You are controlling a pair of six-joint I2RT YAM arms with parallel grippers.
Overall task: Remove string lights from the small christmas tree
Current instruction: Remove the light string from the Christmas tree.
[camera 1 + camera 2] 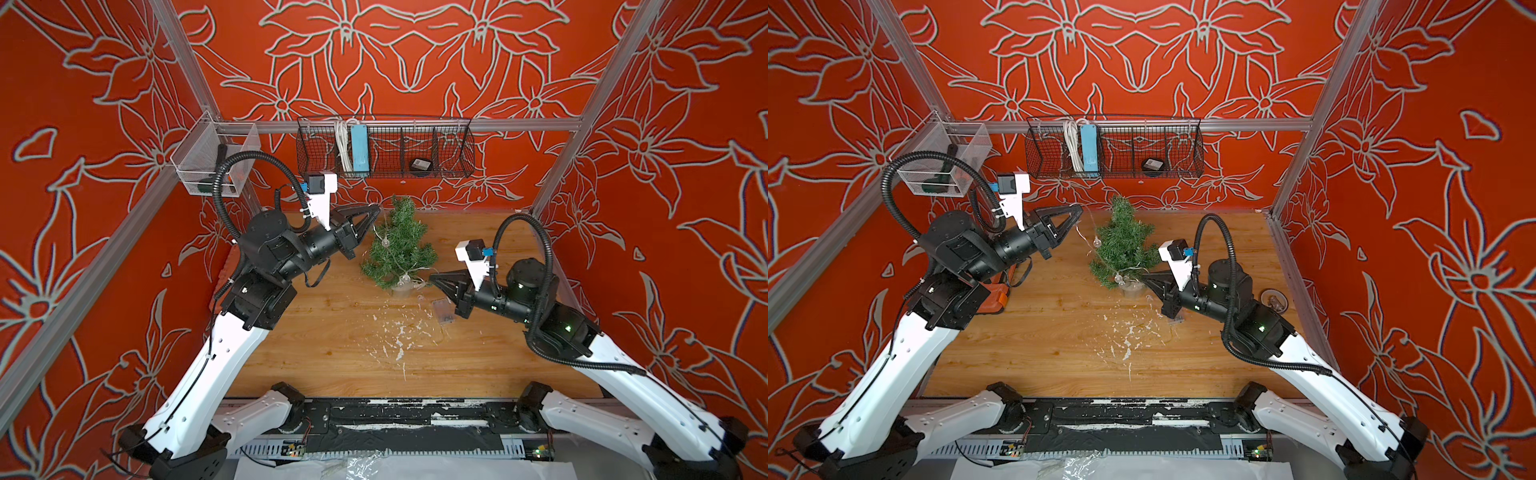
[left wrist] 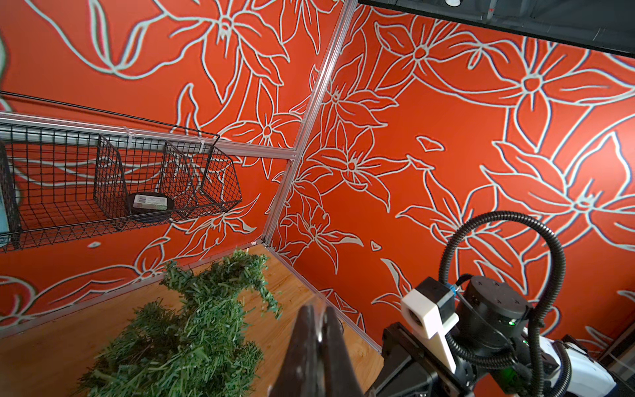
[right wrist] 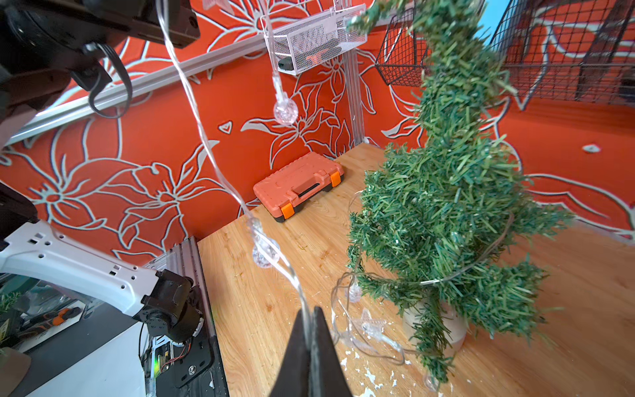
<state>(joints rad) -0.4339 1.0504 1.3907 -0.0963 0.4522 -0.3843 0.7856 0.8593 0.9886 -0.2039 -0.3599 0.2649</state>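
Right wrist view: your right gripper (image 3: 311, 312) pinches the string lights (image 3: 284, 111), your left gripper (image 1: 1076, 210) clamps them higher up

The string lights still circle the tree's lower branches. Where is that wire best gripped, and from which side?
Probably the slack loop of the string lights beside the base of the small christmas tree, approached low from the robot's right: there it hangs clear of the needles, while higher up it hugs branches.

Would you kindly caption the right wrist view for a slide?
The right gripper shut on the string lights, with more wire looped around the small christmas tree.
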